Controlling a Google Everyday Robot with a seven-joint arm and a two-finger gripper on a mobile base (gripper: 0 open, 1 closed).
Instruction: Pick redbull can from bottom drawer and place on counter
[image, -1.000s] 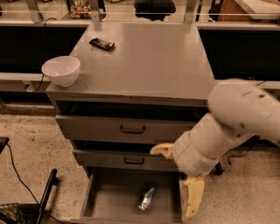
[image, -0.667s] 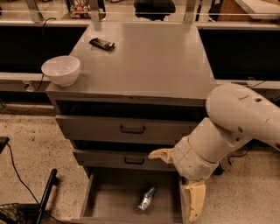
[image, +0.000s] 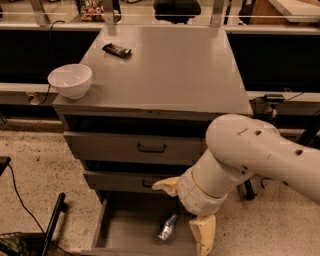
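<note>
We see the redbull can (image: 168, 227) lying in the bottom drawer (image: 127, 231), long axis running near-left to far-right, our gripper (image: 181, 217) just above, spread wide, empty.

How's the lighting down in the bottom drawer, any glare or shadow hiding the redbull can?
Camera view: the bottom drawer is dim and shadowed, yet the redbull can catches a bright glint and stands out; the counter shows a soft overhead sheen; the tool, open, hangs over the drawer's right side, beside the can.
</note>
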